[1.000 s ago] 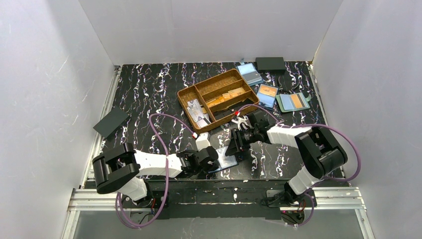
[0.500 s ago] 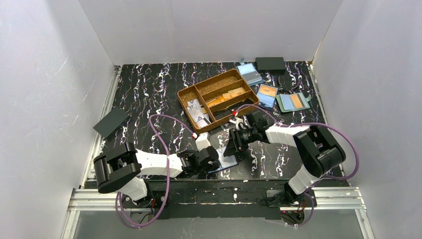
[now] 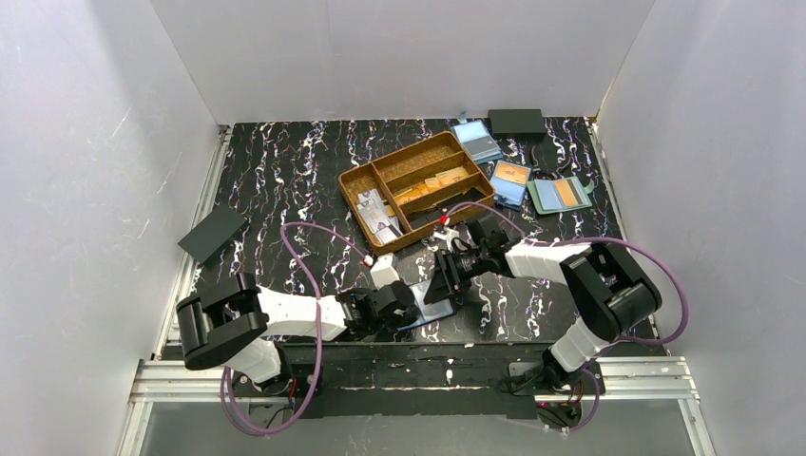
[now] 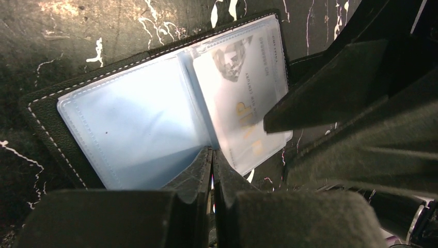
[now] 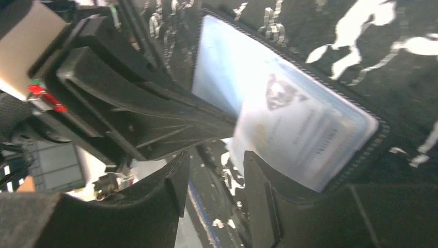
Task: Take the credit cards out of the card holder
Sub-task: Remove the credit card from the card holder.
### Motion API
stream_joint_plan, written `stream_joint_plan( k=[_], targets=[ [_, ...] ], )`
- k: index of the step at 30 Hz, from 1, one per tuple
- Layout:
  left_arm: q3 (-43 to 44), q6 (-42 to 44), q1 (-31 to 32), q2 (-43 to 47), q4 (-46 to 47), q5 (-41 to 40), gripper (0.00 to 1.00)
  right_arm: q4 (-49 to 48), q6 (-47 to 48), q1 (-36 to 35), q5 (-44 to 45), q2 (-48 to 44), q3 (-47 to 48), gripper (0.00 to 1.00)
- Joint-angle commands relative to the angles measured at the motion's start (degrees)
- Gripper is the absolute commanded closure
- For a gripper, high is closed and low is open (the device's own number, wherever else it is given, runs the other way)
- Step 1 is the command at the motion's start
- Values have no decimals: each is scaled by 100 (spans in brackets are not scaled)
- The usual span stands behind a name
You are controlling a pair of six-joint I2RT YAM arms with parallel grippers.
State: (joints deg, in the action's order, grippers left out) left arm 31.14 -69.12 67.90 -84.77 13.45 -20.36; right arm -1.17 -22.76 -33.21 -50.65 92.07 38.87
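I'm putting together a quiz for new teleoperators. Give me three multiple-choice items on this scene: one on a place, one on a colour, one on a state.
1. Where does the open card holder lie?
A) on the floor
B) on the table, near its front edge
C) on a shelf

2. What colour is its lining?
A) red
B) yellow
C) light blue

3. How do the left gripper's fingers stand?
A) shut together
B) spread wide
C) out of view

Answers:
1 B: the top view shows it on the marbled surface at the near edge.
2 C: both wrist views show pale blue pockets.
3 A: the left wrist view shows the fingertips meeting at the holder's fold.
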Motion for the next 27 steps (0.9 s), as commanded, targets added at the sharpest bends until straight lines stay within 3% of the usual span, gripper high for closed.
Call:
stream_joint_plan(
  k=[1, 17, 27],
  targets=[
    [-281, 59, 17, 194, -527, -117, 100, 459, 538, 100, 921, -201, 199, 48],
    [30, 461, 8, 627, -589, -53, 97, 573, 730, 236, 1120, -396, 259, 46],
    [370, 602, -174, 160, -563, 112, 88, 633, 655, 263, 742, 75, 314, 45]
  ],
)
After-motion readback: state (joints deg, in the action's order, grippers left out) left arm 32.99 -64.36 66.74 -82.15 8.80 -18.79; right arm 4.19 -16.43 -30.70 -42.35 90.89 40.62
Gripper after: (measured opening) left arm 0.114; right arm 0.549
